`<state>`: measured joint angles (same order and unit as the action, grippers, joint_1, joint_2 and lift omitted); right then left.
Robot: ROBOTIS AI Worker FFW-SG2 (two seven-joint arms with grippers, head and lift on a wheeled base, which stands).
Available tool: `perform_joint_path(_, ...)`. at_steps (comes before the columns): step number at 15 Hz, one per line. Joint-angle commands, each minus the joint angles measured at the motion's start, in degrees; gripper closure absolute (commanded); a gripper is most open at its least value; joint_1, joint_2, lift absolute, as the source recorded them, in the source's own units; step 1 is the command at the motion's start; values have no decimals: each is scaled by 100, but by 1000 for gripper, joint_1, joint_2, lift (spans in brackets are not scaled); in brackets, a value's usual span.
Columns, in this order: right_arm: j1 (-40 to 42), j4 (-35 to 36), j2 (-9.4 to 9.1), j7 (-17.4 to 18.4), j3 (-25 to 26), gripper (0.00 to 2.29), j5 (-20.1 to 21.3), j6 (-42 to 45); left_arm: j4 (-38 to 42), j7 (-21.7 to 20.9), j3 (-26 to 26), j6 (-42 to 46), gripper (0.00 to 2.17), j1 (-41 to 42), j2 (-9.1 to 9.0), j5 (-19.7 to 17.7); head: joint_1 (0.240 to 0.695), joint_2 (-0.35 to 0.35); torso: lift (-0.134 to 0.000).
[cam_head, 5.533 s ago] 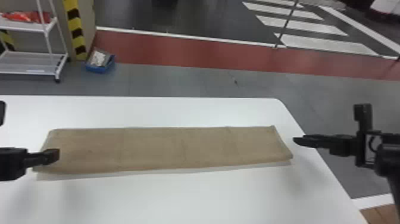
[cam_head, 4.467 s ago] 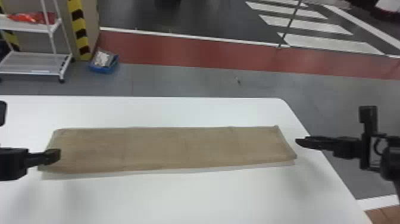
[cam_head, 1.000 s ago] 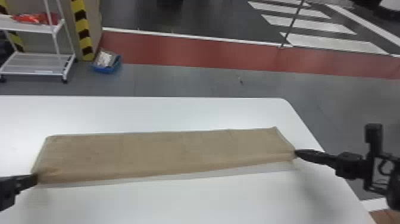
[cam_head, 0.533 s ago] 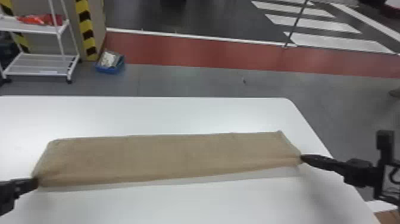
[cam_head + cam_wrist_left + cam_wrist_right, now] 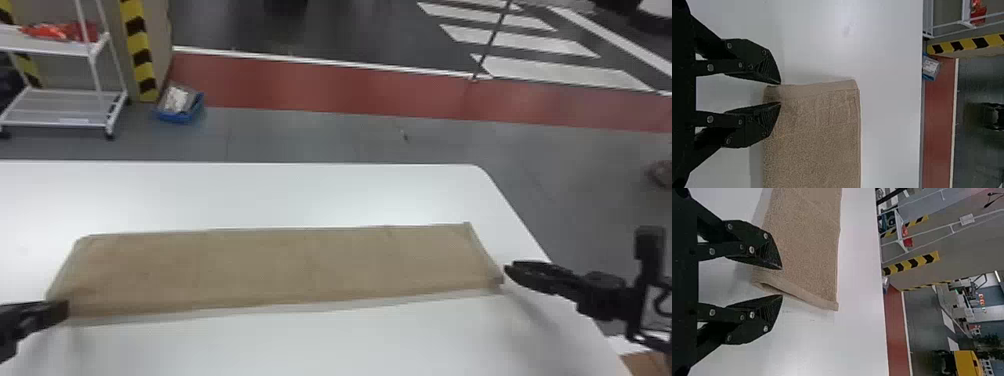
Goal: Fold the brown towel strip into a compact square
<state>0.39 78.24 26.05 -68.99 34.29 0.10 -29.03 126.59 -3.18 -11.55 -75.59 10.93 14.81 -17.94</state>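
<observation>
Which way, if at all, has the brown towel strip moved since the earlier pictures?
Yes: toward the robot. In the head view, the towel strip lies farther from the far edge of the table than before.

Left gripper (image 5: 65,309) at head view's left edge, fingers parted; right gripper (image 5: 508,271) toward right edge, fingers wider apart.
</observation>
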Motion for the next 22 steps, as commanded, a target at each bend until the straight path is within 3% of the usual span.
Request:
perform_joint_path(1, 40, 33, -21, 0, 148, 56, -19, 59, 120, 19, -49, 22, 29, 84, -4, -8, 695, -233, -124)
perform_joint_path(5, 154, 402, -109, 17, 464, 60, -353, -116, 436, 63, -303, 92, 29, 286, -92, -192, 695, -250, -124)
perform_joint_path(7, 216, 859, -434, 61, 605, 60, -388, -275, 472, 90, -523, 127, 29, 357, -127, -746, 695, -252, -124)
perform_joint_path(9, 172, 1044, -592, 193, 561, 201, -564, -697, 472, 239, -532, 338, 29, 401, -259, -825, 695, -243, -124)
perform_joint_path(11, 31, 1343, -812, 220, 376, 880, -669, -1329, 419, 397, -400, 602, 36, 436, -276, -816, 695, -231, -124)
perform_joint_path(13, -92, 1598, -1129, 378, 77, 1784, -651, -1698, 384, 538, -251, 1200, 36, 603, -294, -816, 695, -208, -124)
perform_joint_path(14, -109, 1747, -1322, 536, -177, 1895, -625, -1698, 340, 643, -145, 1569, 33, 682, -294, -816, 695, -167, -124)
perform_joint_path(16, -109, 1844, -1550, 967, -740, 1956, -572, -1523, 278, 775, 13, 1639, 39, 700, -303, -825, 695, -121, -124)
perform_joint_path(18, -48, 1809, -1630, 1468, -1302, 1980, -326, -1031, 278, 1135, 101, 1621, 39, 700, -303, -922, 695, -83, -124)
perform_joint_path(22, 154, 1729, -1761, 1731, -1698, 1983, -326, -292, 243, 1364, 4, 1551, 46, 717, -294, -1106, 695, -3, -124)
